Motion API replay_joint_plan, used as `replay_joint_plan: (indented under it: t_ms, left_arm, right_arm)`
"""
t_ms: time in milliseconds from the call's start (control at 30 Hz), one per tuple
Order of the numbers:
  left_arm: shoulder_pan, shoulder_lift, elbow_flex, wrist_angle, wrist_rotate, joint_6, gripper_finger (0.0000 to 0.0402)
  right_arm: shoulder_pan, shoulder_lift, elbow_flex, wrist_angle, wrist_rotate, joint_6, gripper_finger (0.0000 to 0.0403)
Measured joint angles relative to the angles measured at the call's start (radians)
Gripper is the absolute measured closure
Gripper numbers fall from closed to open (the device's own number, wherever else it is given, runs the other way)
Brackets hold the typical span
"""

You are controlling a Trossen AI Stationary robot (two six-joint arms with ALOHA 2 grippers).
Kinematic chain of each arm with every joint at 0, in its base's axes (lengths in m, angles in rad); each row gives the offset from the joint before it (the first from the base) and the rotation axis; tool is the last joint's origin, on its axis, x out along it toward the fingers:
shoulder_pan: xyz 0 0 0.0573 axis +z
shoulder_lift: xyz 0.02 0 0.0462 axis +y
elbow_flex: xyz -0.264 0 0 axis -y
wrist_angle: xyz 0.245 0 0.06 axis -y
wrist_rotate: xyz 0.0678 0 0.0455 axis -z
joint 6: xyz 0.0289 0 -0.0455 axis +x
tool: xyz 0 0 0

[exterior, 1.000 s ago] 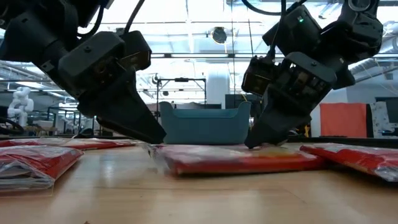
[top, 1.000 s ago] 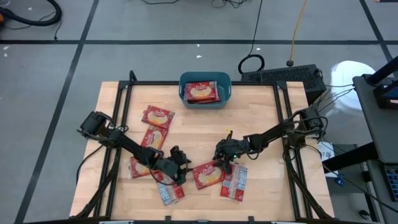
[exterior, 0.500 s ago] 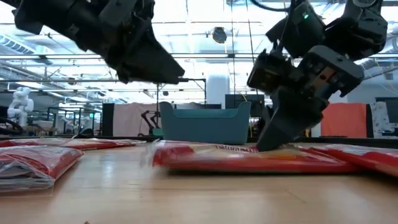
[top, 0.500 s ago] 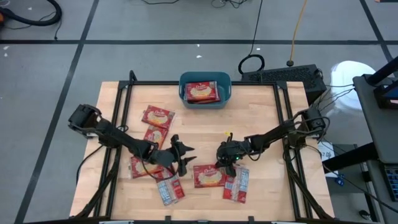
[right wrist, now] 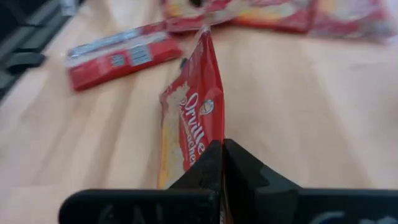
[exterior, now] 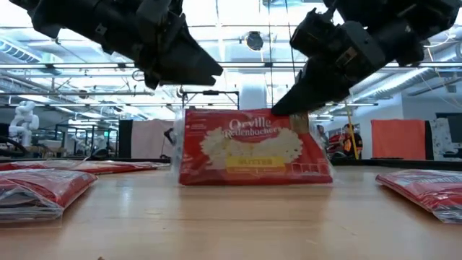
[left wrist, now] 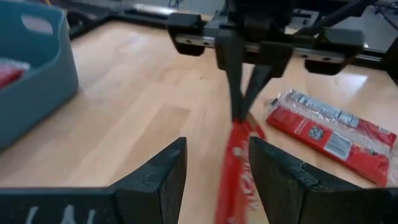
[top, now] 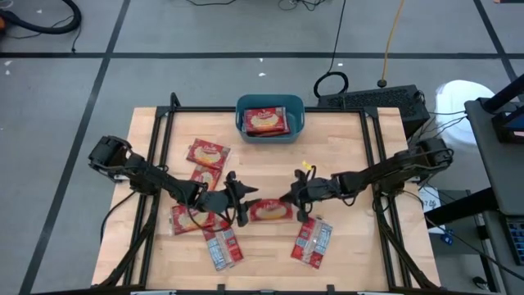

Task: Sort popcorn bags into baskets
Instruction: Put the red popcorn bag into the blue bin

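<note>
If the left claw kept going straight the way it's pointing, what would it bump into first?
Most likely the popcorn bag that the right gripper pinches by its top edge and holds standing upright. The open left gripper points straight at it, with the bag's edge between its fingers. How close is hard to judge.

Left gripper [top: 242, 205] jaws spread; right gripper [top: 292, 195] jaws pinched shut.

Popcorn bag [right wrist: 198, 134] in right hand [right wrist: 222, 163]

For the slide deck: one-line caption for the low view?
Right gripper pinches a popcorn bag upright on the table; open left gripper alongside.
</note>
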Motion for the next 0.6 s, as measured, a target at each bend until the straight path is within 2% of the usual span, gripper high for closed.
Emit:
replay_joint_plan:
  t_ms: [200,300,467,600]
  left_arm:
    - [0.000,0.000,0.000,0.010,-0.011,0.076,0.0215]
    - [0.005,0.002,0.000,-0.011,-0.031,0.101,0.0190]
    - [0.031,0.022,-0.002,-0.078,-0.073,0.051,0.0135]
    - [0.054,0.057,-0.003,-0.095,-0.037,0.005,0.0097]
  right_arm:
    - [0.001,-0.034,0.000,-0.028,0.139,-0.065,0.0403]
    - [0.001,-0.034,0.000,-0.028,0.141,-0.090,0.0403]
    - [0.002,-0.034,0.001,-0.020,0.140,-0.101,0.0403]
    - [0.002,-0.034,0.001,-0.006,0.141,-0.125,0.0403]
